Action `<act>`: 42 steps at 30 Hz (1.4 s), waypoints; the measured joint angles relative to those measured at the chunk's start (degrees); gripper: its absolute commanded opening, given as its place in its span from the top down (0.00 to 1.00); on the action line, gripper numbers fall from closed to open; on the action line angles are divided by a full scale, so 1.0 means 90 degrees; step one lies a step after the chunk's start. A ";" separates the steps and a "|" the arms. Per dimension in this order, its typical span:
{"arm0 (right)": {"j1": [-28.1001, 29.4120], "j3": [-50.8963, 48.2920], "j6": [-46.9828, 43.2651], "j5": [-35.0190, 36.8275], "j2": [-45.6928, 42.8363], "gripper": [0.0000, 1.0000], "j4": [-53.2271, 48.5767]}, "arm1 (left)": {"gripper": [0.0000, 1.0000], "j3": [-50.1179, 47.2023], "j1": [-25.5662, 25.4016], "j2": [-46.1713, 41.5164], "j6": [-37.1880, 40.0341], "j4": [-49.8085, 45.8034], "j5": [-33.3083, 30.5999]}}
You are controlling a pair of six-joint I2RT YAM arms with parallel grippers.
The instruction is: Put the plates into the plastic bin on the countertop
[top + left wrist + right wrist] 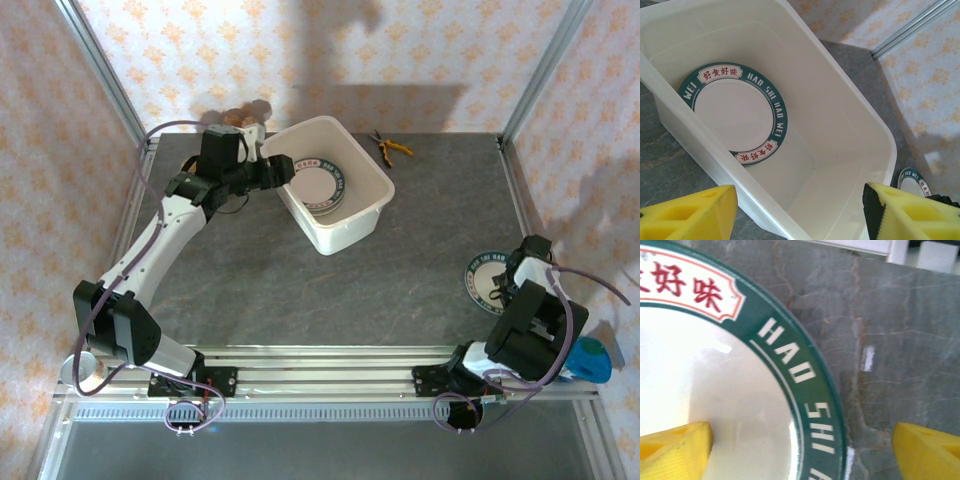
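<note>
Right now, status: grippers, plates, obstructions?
Left gripper open, empty, above white rectangular plastic bin. Green-rimmed white plate inside. Right gripper open, straddling rim of second green-rimmed plate on grey countertop. Nothing blocking.

Lettering on green rims
Bin plate [735, 120] — "HAO SHI HAO WEI", "WEI", red 好食好味; table plate [715, 390] — "HAO SHI", red 好味.

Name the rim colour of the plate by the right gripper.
Dark green with white lettering; plate clearest in right wrist view.

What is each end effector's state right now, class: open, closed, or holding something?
Left end effector: open, empty, at the plastic bin.
Right end effector: open, straddling the rim of a plate, not gripping.
</note>
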 measured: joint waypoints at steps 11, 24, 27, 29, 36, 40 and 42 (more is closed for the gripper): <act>0.0590 -0.0197 -0.0097 -0.0760 -0.0134 0.25 0.0469 | 0.32 0.0090 -0.0053 0.0236 0.0000 -0.0039 -0.0005; 0.1984 -0.0015 -0.0260 -0.1052 0.0129 0.34 0.0743 | 0.32 0.0090 -0.0053 0.0265 0.0117 -0.0039 0.0002; 0.2370 0.0143 -0.0262 -0.1127 0.0291 0.34 0.0874 | 0.32 0.0090 -0.0053 0.0265 0.0126 -0.0044 0.0002; 0.2647 0.0316 -0.0262 -0.1173 0.0469 0.34 0.0957 | 0.32 0.0090 -0.0053 0.0265 0.0155 -0.0046 0.0002; 0.3347 0.0821 -0.0138 -0.1423 0.0896 0.26 0.1256 | 0.32 0.0085 -0.0053 0.0265 0.0270 -0.0046 0.0012; 0.3393 0.0780 -0.0015 -0.1382 0.0726 0.19 0.1270 | 0.32 0.0056 -0.0053 0.0265 0.0282 -0.0041 0.0049; 0.3334 0.0680 -0.0017 -0.1360 0.0464 0.19 0.1258 | 0.32 -0.0005 -0.0053 0.0257 0.0282 -0.0022 0.0070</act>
